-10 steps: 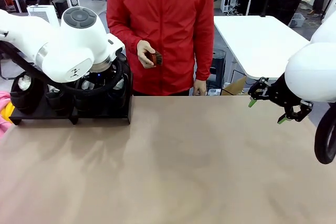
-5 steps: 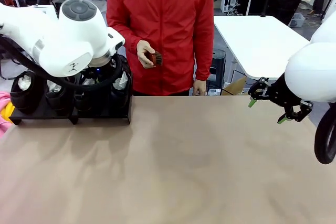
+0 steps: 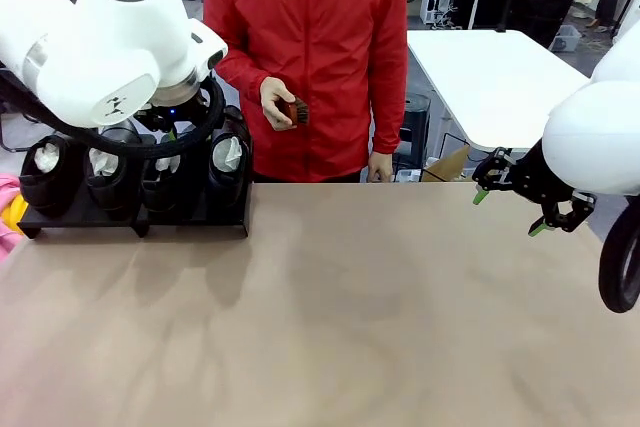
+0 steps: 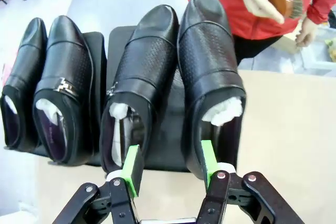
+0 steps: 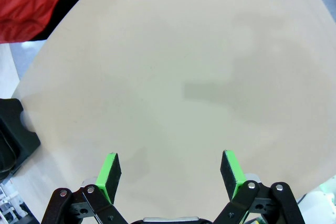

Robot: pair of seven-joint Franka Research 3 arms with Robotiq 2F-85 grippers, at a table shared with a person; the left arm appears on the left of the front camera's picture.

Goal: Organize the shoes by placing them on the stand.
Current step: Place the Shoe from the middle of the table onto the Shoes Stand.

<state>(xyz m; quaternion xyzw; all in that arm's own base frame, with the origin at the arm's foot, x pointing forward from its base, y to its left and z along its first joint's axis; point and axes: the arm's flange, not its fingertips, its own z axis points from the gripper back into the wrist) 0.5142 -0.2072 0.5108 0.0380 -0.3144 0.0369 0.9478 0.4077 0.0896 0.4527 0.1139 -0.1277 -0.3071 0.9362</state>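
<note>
Four glossy black shoes stand side by side on the low black stand (image 3: 130, 219) at the table's far left, each stuffed with white paper. In the left wrist view they run from the leftmost shoe (image 4: 21, 98) to the rightmost shoe (image 4: 212, 72). My left gripper (image 4: 169, 166) hangs open just above and in front of the heels of the two right-hand shoes (image 4: 139, 85), holding nothing. The left arm's big white body (image 3: 110, 37) rises above the row of shoes (image 3: 228, 162). My right gripper (image 3: 515, 202) hovers open at the table's right edge, its pads (image 5: 109, 170) wide apart over bare tabletop.
A person in a red jacket (image 3: 305, 57) stands at the far side, holding a small brown brush (image 3: 292, 110) in one hand. The wide beige tabletop (image 3: 340, 307) stretches between the stand and the right gripper. A white table (image 3: 495, 77) stands behind on the right.
My left arm has lifted up and back from the stand, uncovering the shoes, and its jaws have opened. The right arm and the person have not moved.
</note>
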